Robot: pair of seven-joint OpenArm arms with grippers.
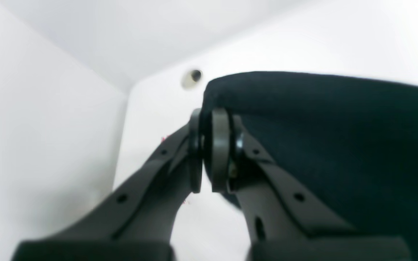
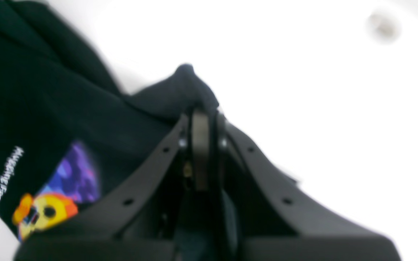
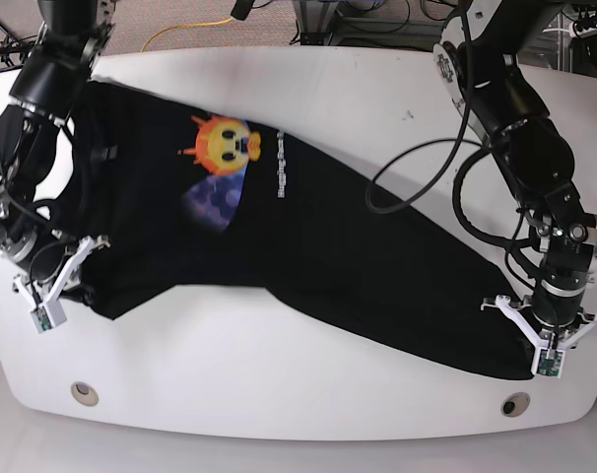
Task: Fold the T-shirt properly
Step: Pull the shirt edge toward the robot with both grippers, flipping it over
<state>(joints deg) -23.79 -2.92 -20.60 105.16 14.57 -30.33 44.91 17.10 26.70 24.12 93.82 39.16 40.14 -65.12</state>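
The left pincer (image 1: 206, 152) is clamped narrow on a thin fold at the shirt's (image 3: 308, 232) edge, the black cloth bulging over the pads toward 2 o'clock in its wrist view. The right pincer (image 2: 201, 152) is likewise pressed tight on a small peak of cloth that pokes up above its tips. In the base view the left pincer (image 3: 542, 335) is at about 4 o'clock, high above the counter (image 3: 308, 394), at the shirt's far corner, and the right pincer (image 3: 54, 286) at about 8 o'clock, at the opposite corner. Between them the shirt hangs slantwise above the counter, print up, with the sun face (image 3: 223, 143) and the purple patch (image 3: 212, 197) toward 11 o'clock and a line of white lettering (image 3: 277, 163) just beside them. The cloth looks ruffled near the right pincer and narrows toward the left one, so it is not hanging square. The risk, as I judge it, is in the grips: each holds only a small pinch, and a lift or pull with unequal speed could drag the cloth out of one pincer, or skew the fold so the print ends up off-centre. A loose black cable (image 3: 417, 177) loops onto the shirt near the left arm (image 3: 515, 118) and could snag or press the cloth as that arm swings.
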